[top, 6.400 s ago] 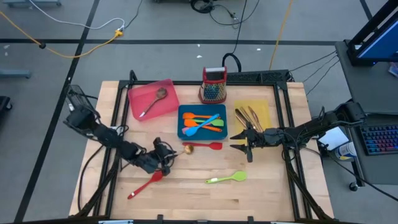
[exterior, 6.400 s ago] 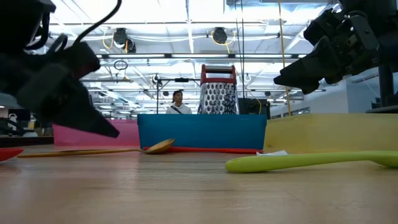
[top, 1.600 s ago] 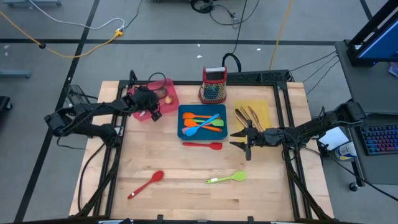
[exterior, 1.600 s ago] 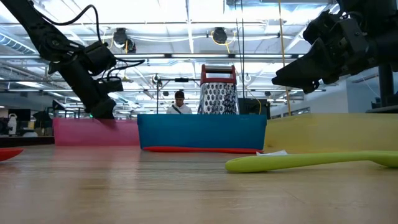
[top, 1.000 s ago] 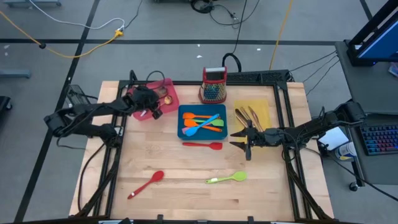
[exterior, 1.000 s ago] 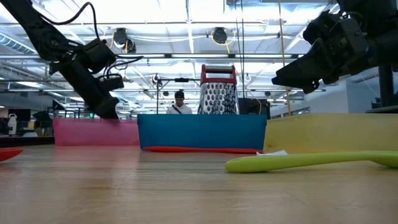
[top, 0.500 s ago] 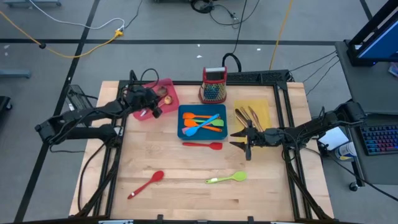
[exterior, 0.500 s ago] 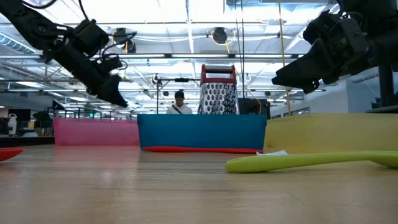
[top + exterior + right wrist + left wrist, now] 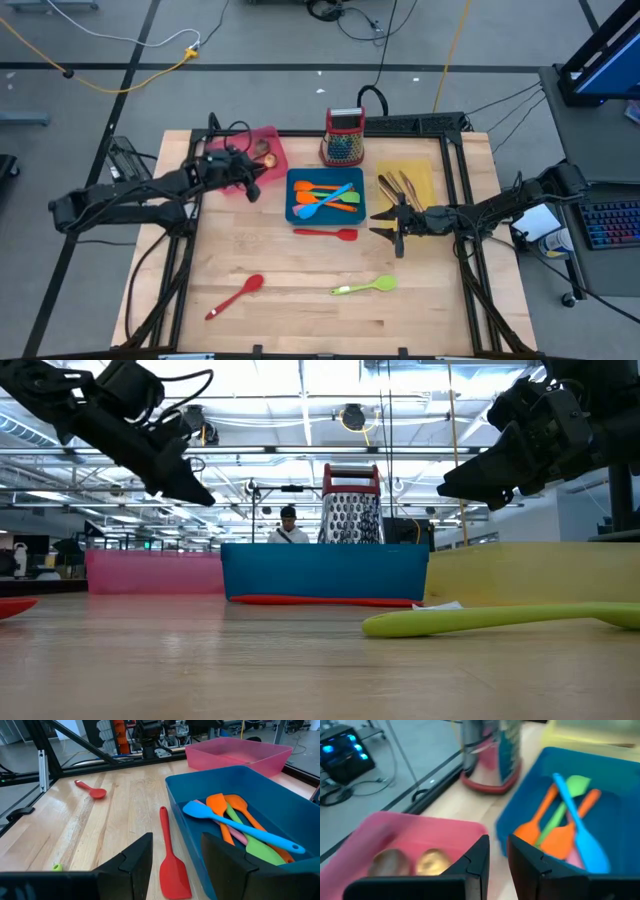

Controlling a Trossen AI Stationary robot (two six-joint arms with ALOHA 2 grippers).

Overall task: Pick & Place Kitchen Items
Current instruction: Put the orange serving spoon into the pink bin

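- High view shows the kitchen items spread over the wooden surface (image 9: 300, 300): orange, green, pink and blue spatulas (image 9: 325, 197) lie in the blue tray (image 9: 293, 180), two copper-toned spoons (image 9: 412, 862) rest in the pink tray (image 9: 270, 140), and metal cutlery (image 9: 398, 186) lies on the yellow tray (image 9: 425, 172).
- A red spatula (image 9: 327, 234) lies flat on the wood just in front of the blue tray; a red spoon (image 9: 234, 296) and a green spoon (image 9: 365, 286) lie apart nearer the front edge.
- Left claw (image 9: 249, 181) hangs in the air over the near corner of the pink tray, beside the blue tray; its fingers (image 9: 479, 857) stand a narrow gap apart with nothing between them.
- Right claw (image 9: 385, 224) hovers at the yellow tray's front corner, beside the red spatula, fingers (image 9: 137, 857) partly open and empty.
- A box grater (image 9: 344, 138) stands upright behind the blue tray.
- Low view catches a person (image 9: 288, 526) far back in the room.
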